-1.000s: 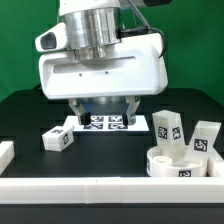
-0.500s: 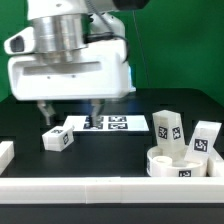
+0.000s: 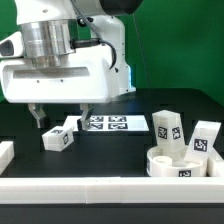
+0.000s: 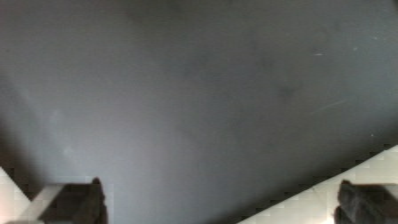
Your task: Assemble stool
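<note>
stool: not assembled. the seat (image 3: 180,164) rests on the table (image 3: 120,152) at the exterior view's right. an upright leg (image 3: 166,128) and a second upright leg (image 3: 205,138) stand at the seat's far side; whether they touch it or only stand behind it cannot be told. the third leg (image 3: 58,138) lies on its side, well apart from the seat, just beside the end of the marker board (image 3: 112,123) at the exterior view's left.

tool: the gripper (image 3: 62,118) hangs above the third leg. its fingers (image 3: 85,115) are spread apart and hold nothing. the wrist view confirms this: the gripper (image 4: 217,203) shows both fingers (image 4: 71,202) at the frame's edges with dark table and part of a white object by the right finger between them. the third leg does not show in that gap, so alignment over it is judged incomplete.

step in hand: approach to pick the third leg.

next move, as judged:
- centre the gap between the fingers over the leg until the leg shows between them in the wrist view.
- turn the wrist so the fingers close on two flat opposite faces; the leg lies at an angle to the marker board.
- descend without touching the marker board, then close.

a white rail (image 3: 90,188) borders the table's near edge.
</note>
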